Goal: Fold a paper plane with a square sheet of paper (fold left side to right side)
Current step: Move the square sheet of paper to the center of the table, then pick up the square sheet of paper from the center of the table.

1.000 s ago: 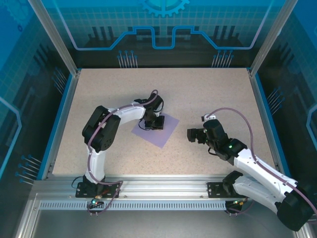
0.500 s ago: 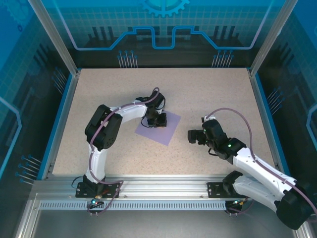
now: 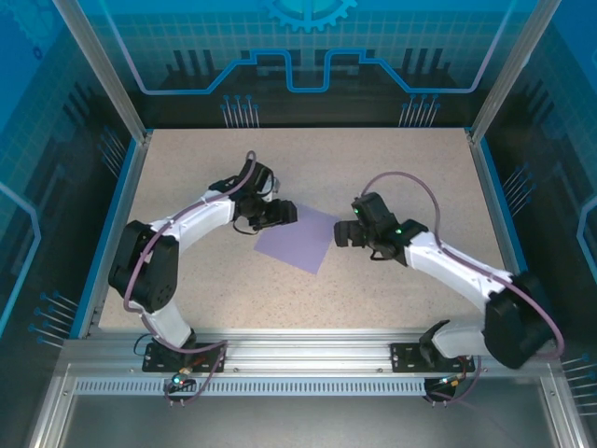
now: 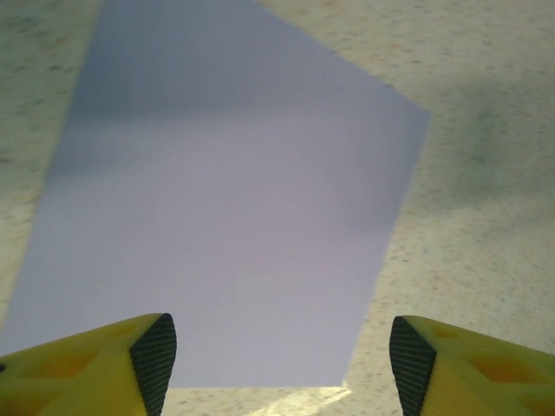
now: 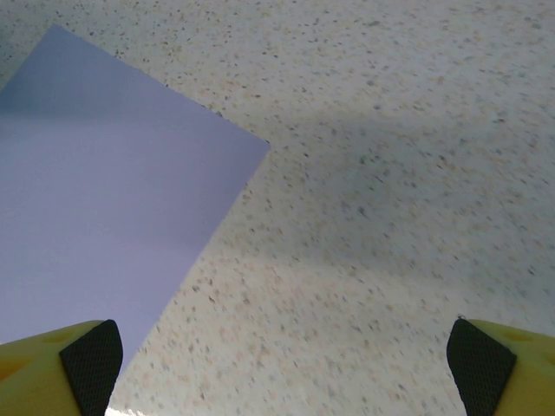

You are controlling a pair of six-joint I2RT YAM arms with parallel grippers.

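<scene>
One lavender-purple square sheet of paper (image 3: 298, 239) lies flat and unfolded near the middle of the speckled beige tabletop (image 3: 401, 177), turned like a diamond. The left tool (image 3: 280, 215) sits at the sheet's upper-left edge, yellow fingers (image 4: 104, 364) spread apart and pinching nothing. The right tool (image 3: 343, 233) is just beside the sheet's right corner, its fingers spread wide too, gripping nothing.

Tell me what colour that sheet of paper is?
The paper is plain lavender-purple, clearest in the left wrist view.
</scene>
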